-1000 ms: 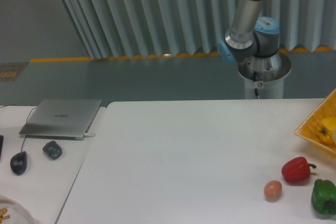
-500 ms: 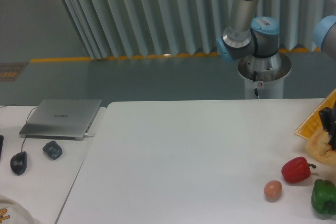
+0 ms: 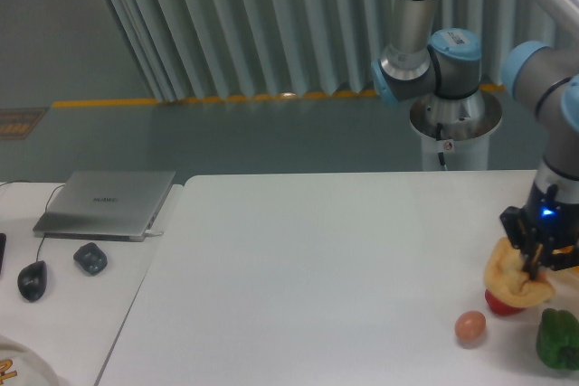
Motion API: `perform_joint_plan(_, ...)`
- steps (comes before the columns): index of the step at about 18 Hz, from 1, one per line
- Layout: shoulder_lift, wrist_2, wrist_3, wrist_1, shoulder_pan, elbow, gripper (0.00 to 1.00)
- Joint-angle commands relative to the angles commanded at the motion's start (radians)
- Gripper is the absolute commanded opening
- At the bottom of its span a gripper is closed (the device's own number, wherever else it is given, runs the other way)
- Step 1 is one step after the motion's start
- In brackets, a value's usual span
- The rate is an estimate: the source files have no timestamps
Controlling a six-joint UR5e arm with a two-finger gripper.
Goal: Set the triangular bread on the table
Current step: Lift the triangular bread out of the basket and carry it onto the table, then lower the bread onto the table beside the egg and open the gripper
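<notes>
We see one arm reaching in from the upper right, and its gripper (image 3: 534, 255) is clamped on the one triangular bread (image 3: 516, 283), which hangs from the fingers above the right part of the table (image 3: 317, 268). The bread covers most of one red pepper (image 3: 498, 303), of which only a small strip shows at the bread's lower left edge; we cannot tell whether the two are touching. On the table we count one egg (image 3: 469, 327), lying just beside the red pepper to its lower left, and one green pepper (image 3: 558, 339) at the right edge of the view, near the bread. To the left stands a separate desk (image 3: 63, 296) that carries one closed laptop (image 3: 107, 202), one dark mouse (image 3: 33, 279) with its cable, and one small dark object (image 3: 90, 258) between the mouse and the laptop. One pale round item (image 3: 18, 363) shows at the bottom left corner, cut off by the edge.
</notes>
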Motion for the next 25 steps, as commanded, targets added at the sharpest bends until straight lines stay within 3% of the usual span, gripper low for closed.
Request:
perform_joint_plan(2, -0.002, -0.006, -0.029, 0.012, -0.003, -0.002, 0.06)
perform_joint_plan(11, -0.017, -0.089, -0.343, 0.248, -0.078, -0.057, 0.07)
perform_joint_plan(16, -0.032, -0.084, -0.384, 0.272, -0.098, -0.065, 0.07)
perform_joint_plan(18, -0.038, -0.086, -0.379, 0.272, -0.098, -0.065, 0.21)
perform_joint_plan(19, -0.04, -0.084, -0.376, 0.272, -0.098, -0.065, 0.43)
perform_joint_plan(20, -0.044, -0.083, -0.359, 0.273, -0.098, -0.065, 0.92)
perform_joint_plan(21, -0.044, -0.081, -0.329, 0.273, -0.098, -0.066, 1.0)
perform_joint_plan(25, -0.04, -0.075, -0.31, 0.273, -0.1, -0.087, 1.0)
